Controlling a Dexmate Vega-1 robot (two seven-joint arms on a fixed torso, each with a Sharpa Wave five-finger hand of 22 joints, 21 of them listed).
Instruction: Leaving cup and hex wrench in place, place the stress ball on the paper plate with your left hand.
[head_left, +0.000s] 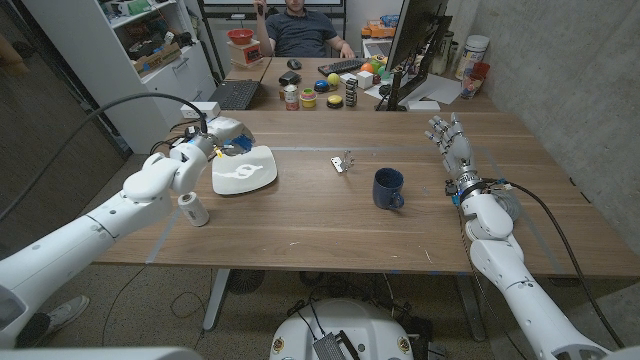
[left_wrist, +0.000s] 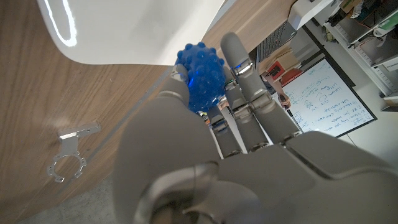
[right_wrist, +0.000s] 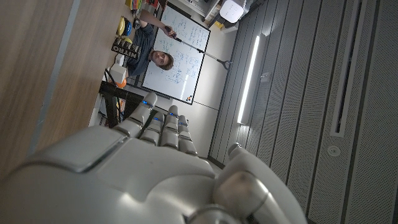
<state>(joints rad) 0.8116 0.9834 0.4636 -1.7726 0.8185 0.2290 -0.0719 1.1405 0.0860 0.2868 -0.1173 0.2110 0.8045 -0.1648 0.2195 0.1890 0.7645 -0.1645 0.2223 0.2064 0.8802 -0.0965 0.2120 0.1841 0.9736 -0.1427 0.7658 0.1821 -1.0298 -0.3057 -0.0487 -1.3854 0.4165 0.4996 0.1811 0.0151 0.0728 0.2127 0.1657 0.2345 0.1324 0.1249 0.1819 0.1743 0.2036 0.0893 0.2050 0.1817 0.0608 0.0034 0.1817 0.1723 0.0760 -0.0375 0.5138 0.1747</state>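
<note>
Gripping the blue stress ball (left_wrist: 200, 76) between its fingertips, the left hand (head_left: 215, 140) hovers at the paper plate (head_left: 245, 170) rim. Released too early, the ball could roll off onto the table. The left wrist view reveals the grip, unclear from the head view.

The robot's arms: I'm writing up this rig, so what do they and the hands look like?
Both arms have smooth white rounded shells. The left hand and right hand are grey with jointed metal-coloured fingers. A black cable loops off the right wrist, another over the left arm.
</note>
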